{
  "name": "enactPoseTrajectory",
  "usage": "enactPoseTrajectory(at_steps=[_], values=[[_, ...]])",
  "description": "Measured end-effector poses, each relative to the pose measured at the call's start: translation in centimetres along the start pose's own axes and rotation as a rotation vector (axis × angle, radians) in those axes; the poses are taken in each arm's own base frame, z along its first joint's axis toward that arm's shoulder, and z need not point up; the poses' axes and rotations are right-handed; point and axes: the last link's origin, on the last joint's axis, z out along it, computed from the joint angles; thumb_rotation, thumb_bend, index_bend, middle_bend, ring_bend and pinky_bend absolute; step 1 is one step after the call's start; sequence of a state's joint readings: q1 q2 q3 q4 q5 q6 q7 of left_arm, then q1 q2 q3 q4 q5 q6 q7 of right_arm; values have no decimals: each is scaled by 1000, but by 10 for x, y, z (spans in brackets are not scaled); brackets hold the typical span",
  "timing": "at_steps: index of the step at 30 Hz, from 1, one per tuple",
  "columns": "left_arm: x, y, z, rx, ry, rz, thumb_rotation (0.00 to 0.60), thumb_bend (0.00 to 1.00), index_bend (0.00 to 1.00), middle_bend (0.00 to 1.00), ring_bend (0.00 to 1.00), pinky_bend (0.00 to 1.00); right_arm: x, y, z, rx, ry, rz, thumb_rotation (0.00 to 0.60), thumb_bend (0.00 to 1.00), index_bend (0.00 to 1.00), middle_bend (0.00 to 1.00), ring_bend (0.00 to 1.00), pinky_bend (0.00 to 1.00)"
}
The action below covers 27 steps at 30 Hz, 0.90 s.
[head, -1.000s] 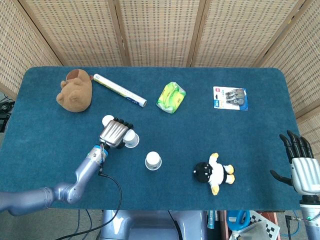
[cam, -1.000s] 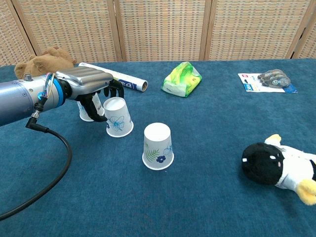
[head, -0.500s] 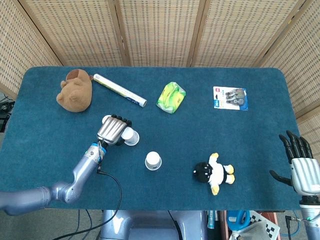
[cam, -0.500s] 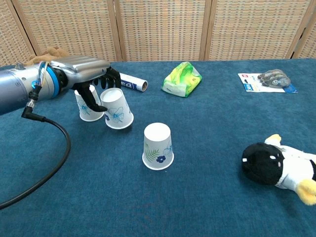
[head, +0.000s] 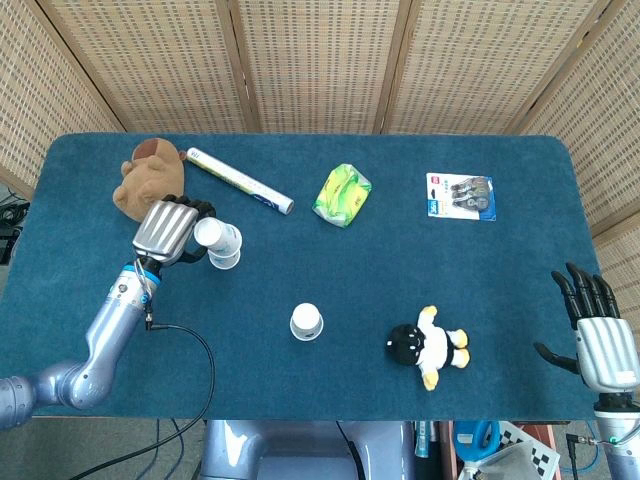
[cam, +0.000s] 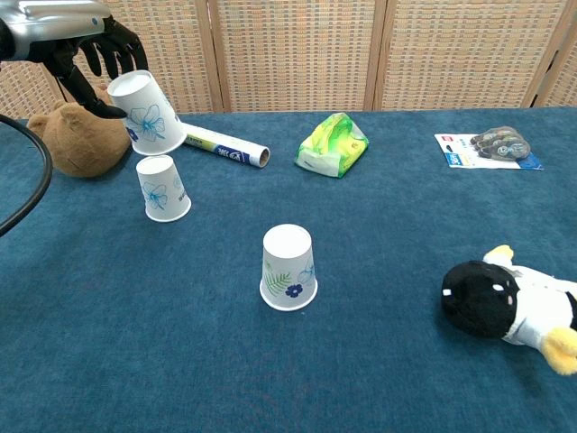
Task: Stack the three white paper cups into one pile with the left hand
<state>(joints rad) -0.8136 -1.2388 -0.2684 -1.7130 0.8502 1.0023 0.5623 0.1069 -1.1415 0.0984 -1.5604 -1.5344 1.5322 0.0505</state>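
Observation:
My left hand (head: 168, 232) (cam: 70, 29) grips a white paper cup (cam: 148, 113) (head: 214, 235) with a blue flower print, lifted and tilted, mouth down toward the right. Just below it a second cup (cam: 162, 188) (head: 227, 261) stands upside down on the blue table, apart from the held one. The third cup (cam: 288, 268) (head: 307, 322) stands upside down near the table's middle front. My right hand (head: 598, 333) hangs open off the table's right front corner, fingers spread, holding nothing.
A brown plush bear (head: 150, 180) (cam: 79, 141) lies behind my left hand, beside a white tube (head: 240, 181) (cam: 227, 146). Further back are a green packet (head: 342, 194) and a blister pack (head: 461, 196). A black-and-white plush toy (head: 428, 346) (cam: 505, 307) lies front right.
My left hand has lifted the gripped cup off the table and carried it left and back, to just above the other cup. The right hand has barely moved.

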Motion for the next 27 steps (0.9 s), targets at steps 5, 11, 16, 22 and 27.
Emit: enactPoseTrajectory(at_steps=[5, 11, 16, 22, 27], values=[[-10, -15, 4, 28, -33, -24, 600, 272, 402, 416, 343, 313, -1, 0, 0, -4, -2, -4, 600, 0, 0, 0, 0, 0], [-24, -24, 12, 44, -52, -32, 600, 272, 402, 408, 343, 313, 0, 2, 0, -12, 0, -4, 600, 0, 0, 0, 0, 0], [-30, -23, 15, 42, -59, -31, 600, 272, 402, 407, 343, 304, 0, 3, 1, -17, 1, -4, 600, 0, 0, 0, 0, 0], [-33, -23, 18, 45, -62, -27, 600, 272, 404, 402, 343, 295, 0, 3, 0, -18, 3, -2, 600, 0, 0, 0, 0, 0], [-36, -25, 20, 46, -55, -32, 600, 272, 339, 189, 155, 205, 0, 3, 1, -20, 3, -3, 600, 0, 0, 0, 0, 0]])
